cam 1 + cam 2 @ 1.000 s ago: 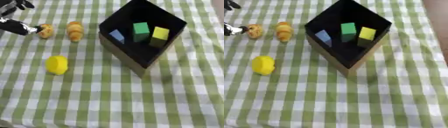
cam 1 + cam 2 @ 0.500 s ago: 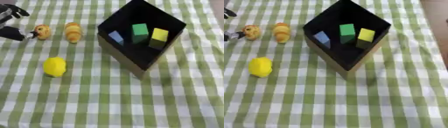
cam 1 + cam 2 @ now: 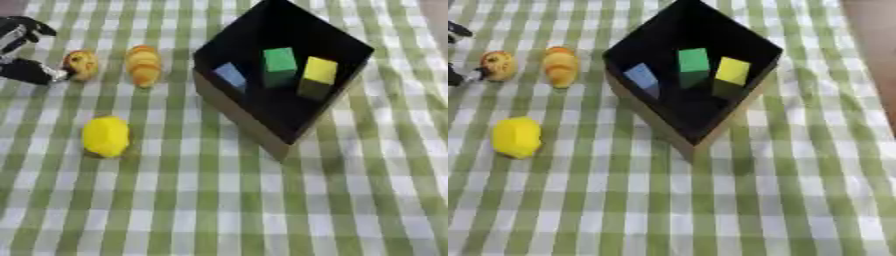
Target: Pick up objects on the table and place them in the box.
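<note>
A black open box (image 3: 262,127) stands upper middle, holding a blue block (image 3: 230,76), a green block (image 3: 280,60) and a yellow block (image 3: 319,70). On the green checked cloth lie a small round orange-yellow thing (image 3: 80,65), an oblong orange piece (image 3: 143,65) beside it, and a yellow lemon-like thing (image 3: 106,136) nearer me. My left hand (image 3: 24,70) reaches in at the upper left edge, open. Its thumb tip sits right beside the round thing, and its fingers (image 3: 24,30) are spread above it. The right hand does not show.
The green-and-white checked cloth (image 3: 219,210) covers the table, with wide bare room in front of and to the right of the box. A brown strip (image 3: 877,45) shows at the far right edge.
My left hand has sunk a little, so its thumb now lies level with the round thing. The whole picture shifted slightly. The objects have not moved.
</note>
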